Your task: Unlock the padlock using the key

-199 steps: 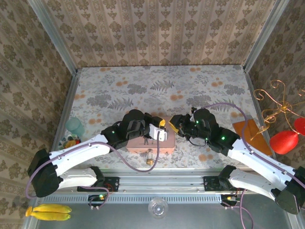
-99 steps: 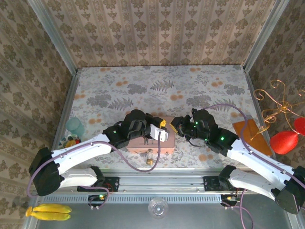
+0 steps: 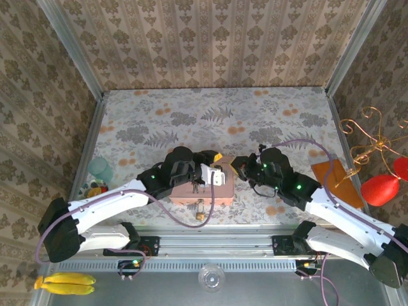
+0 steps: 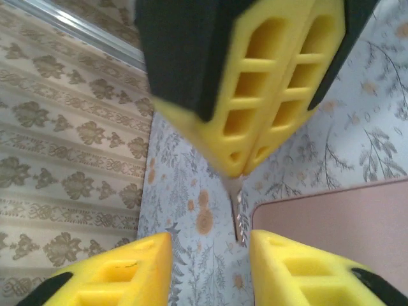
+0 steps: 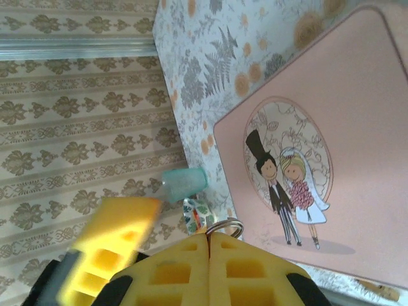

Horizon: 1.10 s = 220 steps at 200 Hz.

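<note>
Floral tabletop (image 3: 191, 115); left pincer (image 4: 210, 247) wide, nose-to-nose with right pincer (image 5: 209, 238) tight on key (image 4: 237, 217)

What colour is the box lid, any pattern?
Lid pale pink, cartoon bride and groom; clearest in right wrist view.

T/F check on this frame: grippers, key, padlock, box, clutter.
1. The right gripper is shut on the key. True.
2. The left gripper is shut. False: it is open, its fingers apart.
3. The padlock lies on the lid of the pink box. False: it sits at the box's near side.
4. The lid shows a cartoon bride and groom. True.
5. The bananas touch the box. False: they lie well apart from it, at the near left corner.
</note>
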{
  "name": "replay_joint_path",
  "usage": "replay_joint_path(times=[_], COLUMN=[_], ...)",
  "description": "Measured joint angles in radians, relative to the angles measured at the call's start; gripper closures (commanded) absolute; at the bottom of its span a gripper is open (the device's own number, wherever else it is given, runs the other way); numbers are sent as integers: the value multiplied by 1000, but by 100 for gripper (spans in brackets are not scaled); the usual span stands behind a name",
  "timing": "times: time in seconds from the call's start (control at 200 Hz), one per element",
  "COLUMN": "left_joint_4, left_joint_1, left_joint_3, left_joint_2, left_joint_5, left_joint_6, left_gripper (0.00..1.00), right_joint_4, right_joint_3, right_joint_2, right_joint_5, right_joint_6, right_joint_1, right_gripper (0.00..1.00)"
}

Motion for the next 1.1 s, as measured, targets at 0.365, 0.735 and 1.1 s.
replay_joint_path(times=[0.365,0.735,1.1], left_joint_4=[237,425,568], left_joint_1=[155,181,181], left_joint_3=[-29,-29,-29], left_joint_2=[-204,-63,31], left_joint_5=[130,266,341], left_joint_6=[-954,-1451,-1611], left_gripper=[53,55,54], right_joint_4=[303,662,758], right_joint_3=[-125,-194,-207], right_joint_2=[-133,-100,-81], right_joint_5=[135,167,177], right_joint_6=[-264,-426,-470], right_joint_1=[-1,55,79], right_gripper=[100,100,100])
